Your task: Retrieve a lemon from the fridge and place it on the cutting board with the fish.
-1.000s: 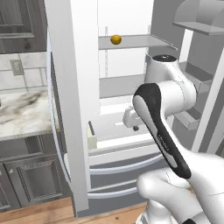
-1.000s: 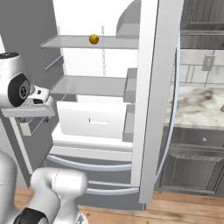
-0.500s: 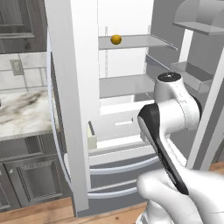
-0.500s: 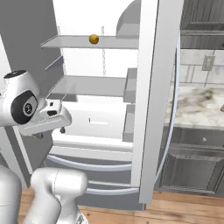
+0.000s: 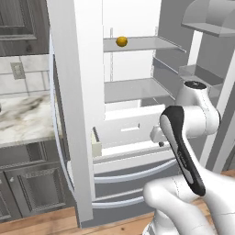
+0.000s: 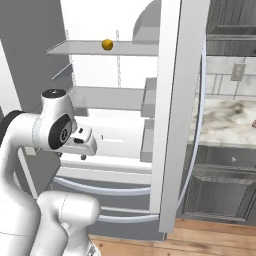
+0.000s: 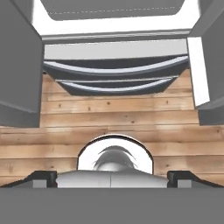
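Note:
The fridge [image 5: 73, 92] stands with both doors swung open, its white interior showing. On its upper shelf rests the lemon [image 5: 121, 41], small and yellow, also in the right base view [image 6: 107, 44]. My gripper [image 5: 158, 140] hangs far below the lemon, at crisper height in front of the fridge [image 6: 172, 100], pointing down. In the hand view its fingertips [image 7: 43, 177] sit wide apart, so the gripper [image 7: 111, 177] is open and holds nothing; below it lie the two bottom drawers [image 7: 116, 74]. The cutting board and the fish are out of view.
A marble counter [image 5: 23, 119] over dark cabinets flanks the fridge on the left, and another counter [image 6: 225, 120] on the right. The open doors with their shelves [image 5: 202, 73] stand on both sides of my arm. Wooden floor [image 7: 113, 113] lies under the hand.
My arm has folded downward; the hand has sunk from the middle shelf's height to the crisper's level. The lemon has stayed put.

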